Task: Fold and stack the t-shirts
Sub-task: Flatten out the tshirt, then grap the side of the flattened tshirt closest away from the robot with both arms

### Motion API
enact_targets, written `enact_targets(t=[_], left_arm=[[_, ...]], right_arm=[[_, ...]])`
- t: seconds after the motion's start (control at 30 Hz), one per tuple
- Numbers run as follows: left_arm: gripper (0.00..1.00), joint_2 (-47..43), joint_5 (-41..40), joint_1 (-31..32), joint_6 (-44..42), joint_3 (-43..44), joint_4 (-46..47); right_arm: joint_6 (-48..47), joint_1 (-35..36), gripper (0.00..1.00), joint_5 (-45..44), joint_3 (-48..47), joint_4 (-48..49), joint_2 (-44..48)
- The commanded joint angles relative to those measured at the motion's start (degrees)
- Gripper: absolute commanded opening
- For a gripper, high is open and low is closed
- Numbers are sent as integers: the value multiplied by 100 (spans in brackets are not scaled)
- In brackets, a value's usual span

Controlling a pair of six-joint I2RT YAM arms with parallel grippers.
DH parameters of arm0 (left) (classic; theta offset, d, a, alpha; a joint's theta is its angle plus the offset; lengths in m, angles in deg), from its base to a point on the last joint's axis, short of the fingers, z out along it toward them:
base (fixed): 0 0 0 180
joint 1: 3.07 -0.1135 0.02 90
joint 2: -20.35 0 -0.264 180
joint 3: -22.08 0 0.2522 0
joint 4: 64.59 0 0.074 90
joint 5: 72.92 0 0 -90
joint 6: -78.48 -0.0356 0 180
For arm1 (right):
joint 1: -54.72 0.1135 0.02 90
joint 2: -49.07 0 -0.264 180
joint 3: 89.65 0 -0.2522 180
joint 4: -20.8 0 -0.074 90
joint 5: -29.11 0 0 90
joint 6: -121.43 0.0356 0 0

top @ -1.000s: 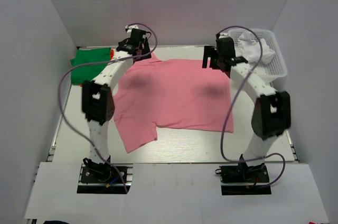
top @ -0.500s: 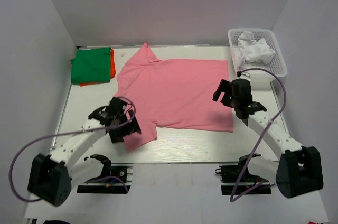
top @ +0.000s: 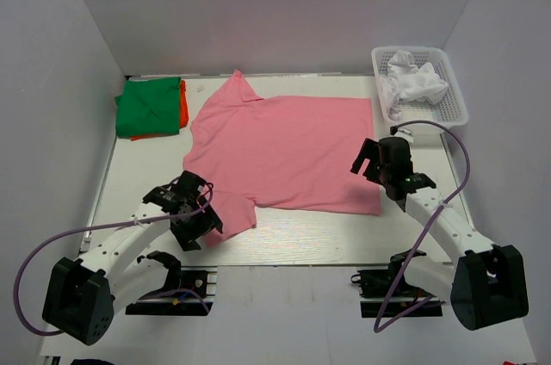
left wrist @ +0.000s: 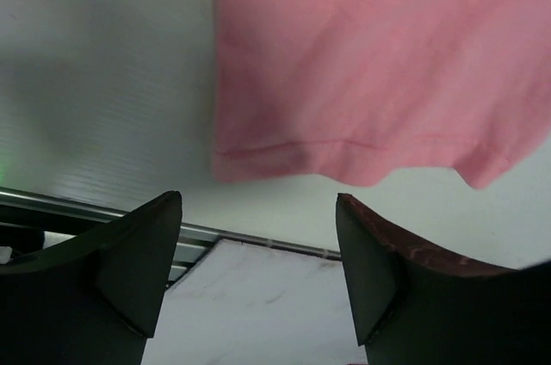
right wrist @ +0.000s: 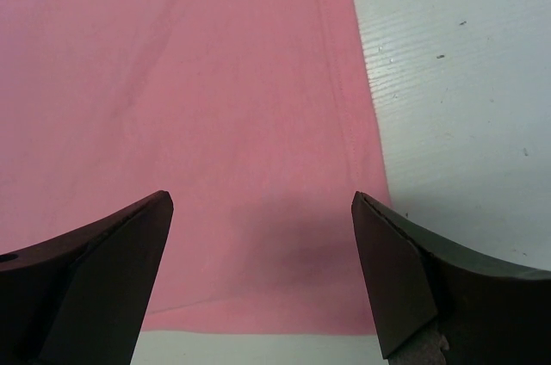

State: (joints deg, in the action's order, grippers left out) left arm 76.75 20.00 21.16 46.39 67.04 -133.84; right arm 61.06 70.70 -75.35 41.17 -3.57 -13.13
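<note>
Both left pincer (left wrist: 258, 199) and right pincer (right wrist: 261, 199) gape empty at pink shirt (top: 284, 145); basket (top: 454, 112) apart.

The pink shirt (top: 284, 150) is one plain pink all over, the green shirt (top: 148, 107) is plain bright green, the orange shirt (top: 183, 105) shows as a plain orange strip, and the white shirt (top: 413, 81) is plain white. The basket (top: 456, 108) is white with a pattern of little holes, and the table (top: 301, 231) is white with thin lines on it. The left arm (top: 120, 249) and right arm (top: 439, 214) are white with black parts, the left gripper (left wrist: 258, 266) and right gripper (right wrist: 263, 270) are black, the cables (top: 86, 228) are purple, and the walls (top: 275, 12) are pale grey.
</note>
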Motion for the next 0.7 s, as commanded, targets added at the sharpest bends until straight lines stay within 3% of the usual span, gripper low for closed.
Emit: enact_targets(t=[0.0,0.3,0.4,0.43,0.53,0.67], left_arm=[[80,20,-484,12,449,-166,64],[59,-23,-388,12,502,-851,1223],[43,-85,-405,12,502,-852,1225],[28,-146,-406,12,502,-852,1224],[0,-287,-406,12,449,-852,1119],[0,-595,-468,12,344,-739,1066]], right_arm=[[-1,-78,90,13,61,-160,242],[-10,-105,90,-330,237,-538,595],[52,-131,90,-251,211,-644,542],[78,-148,90,-250,159,-757,533],[236,-166,90,-356,167,-1012,498],[438,-184,90,-303,386,-1390,559]])
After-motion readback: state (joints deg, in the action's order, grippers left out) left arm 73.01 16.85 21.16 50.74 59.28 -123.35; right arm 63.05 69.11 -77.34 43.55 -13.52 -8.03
